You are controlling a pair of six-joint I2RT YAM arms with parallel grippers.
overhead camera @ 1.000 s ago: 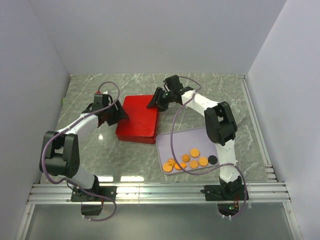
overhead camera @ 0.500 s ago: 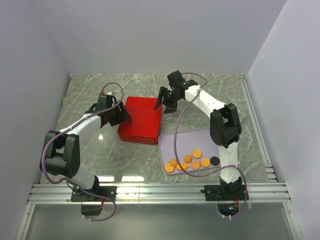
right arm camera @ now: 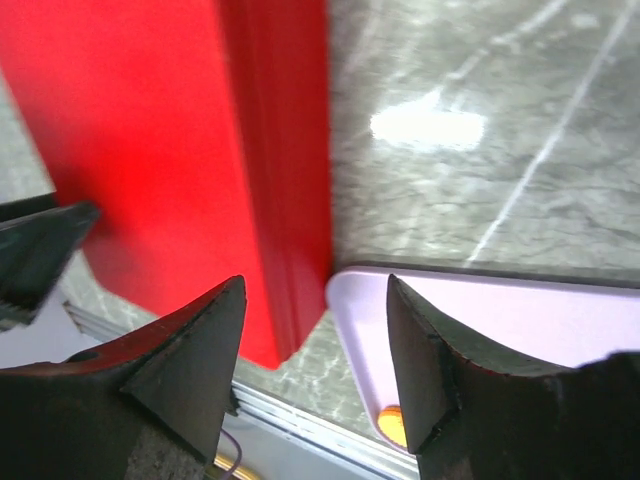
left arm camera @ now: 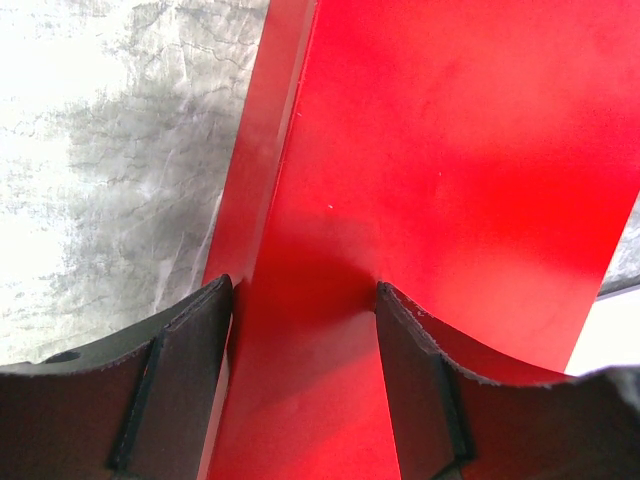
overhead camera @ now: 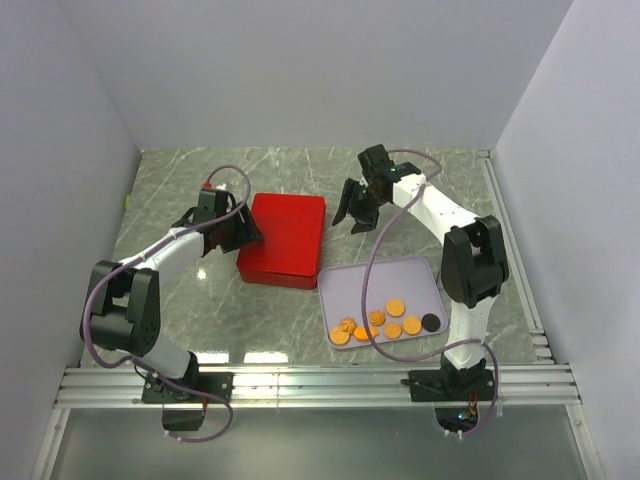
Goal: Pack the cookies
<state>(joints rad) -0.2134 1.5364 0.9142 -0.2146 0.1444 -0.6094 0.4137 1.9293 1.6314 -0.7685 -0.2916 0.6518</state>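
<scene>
The left jaws are part open astride the left edge of the red box (overhead camera: 285, 238). In the left wrist view both fingers (left arm camera: 185, 360) sit against red, and the lid's rim runs up between them. The right jaws stand apart and hold nothing. They hang over the worktop (overhead camera: 420, 170) just off the box's right side. In the right wrist view the box wall lies to their left, and a corner of the lilac tray (right arm camera: 480, 310) lies under their right finger.

The cookies (overhead camera: 393, 307) are on that tray, well apart from the right jaws and back toward that arm's base. They are mostly orange, with one black cookie (overhead camera: 430, 321) at the right end. The cluster is strung out along the tray's near side, so its long axis runs crosswise to the right arm's (overhead camera: 435, 208) reach. Each cookie is round and lies flat, so I judge the angle of approach matters little.

From the left jaws the cookies lie past the whole box, so the right arm is clearly the nearer one. The box looks closed to me, so I expect the lid has to come off before anything goes in.
</scene>
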